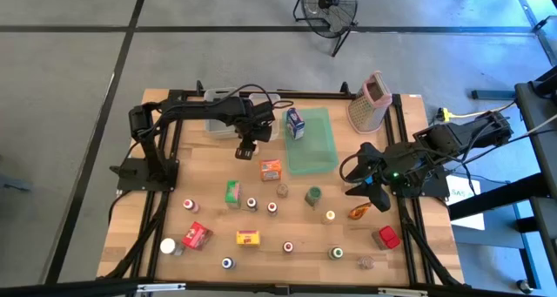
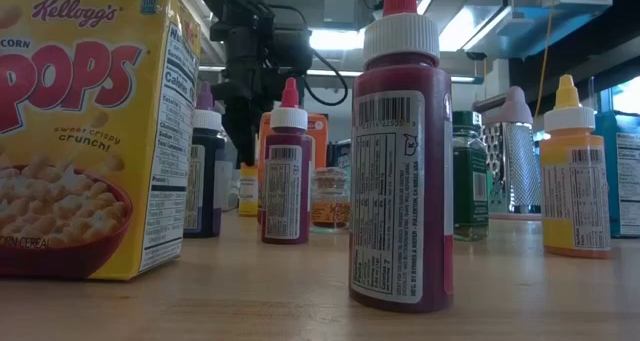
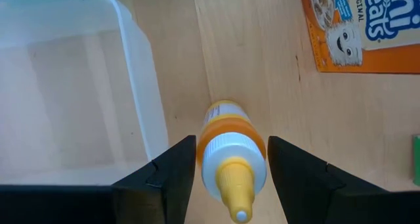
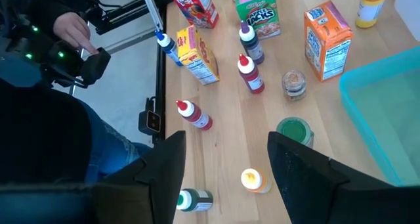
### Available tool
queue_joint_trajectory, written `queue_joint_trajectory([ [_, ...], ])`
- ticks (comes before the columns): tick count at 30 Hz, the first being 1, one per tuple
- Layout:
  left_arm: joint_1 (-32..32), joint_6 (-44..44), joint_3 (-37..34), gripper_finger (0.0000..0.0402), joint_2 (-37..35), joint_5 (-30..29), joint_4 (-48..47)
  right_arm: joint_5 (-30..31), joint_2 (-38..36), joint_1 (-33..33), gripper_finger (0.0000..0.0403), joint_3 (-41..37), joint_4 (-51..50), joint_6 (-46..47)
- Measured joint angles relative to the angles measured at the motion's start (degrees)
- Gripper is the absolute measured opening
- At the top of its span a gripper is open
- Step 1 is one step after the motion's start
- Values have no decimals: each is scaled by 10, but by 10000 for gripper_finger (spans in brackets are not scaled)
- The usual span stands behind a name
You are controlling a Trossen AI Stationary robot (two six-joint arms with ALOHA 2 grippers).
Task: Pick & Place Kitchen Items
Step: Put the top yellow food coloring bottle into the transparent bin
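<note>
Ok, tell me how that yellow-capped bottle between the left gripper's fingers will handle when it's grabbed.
The yellow-capped bottle looks round and smooth, so it could slip or twist between the left gripper's open fingers. It is tall and narrow, so a nudge may tip it. Once down, it would probably roll, perhaps towards the clear bin.

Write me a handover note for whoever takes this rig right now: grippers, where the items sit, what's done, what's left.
Left gripper: open, fingers straddling an upright yellow-capped squeeze bottle beside the clear plastic bin; not yet closed on it.
Right gripper: open and empty, hovering at the table's right edge.
Done: a small blue carton stands on the flat green tray; the bin looks empty.
Left: the small orange carton, green carton, yellow carton, red carton and the scattered small bottles and jars are all on the wooden table.
</note>
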Motion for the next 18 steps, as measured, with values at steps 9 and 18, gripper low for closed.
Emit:
queue_joint_trajectory([
  [9,0,0,1,134,-1,1,-1,0,0,0,218,0,-1,0],
  [18,0,-1,2,118,-2,2,-14,2,0,0,218,0,0,0],
])
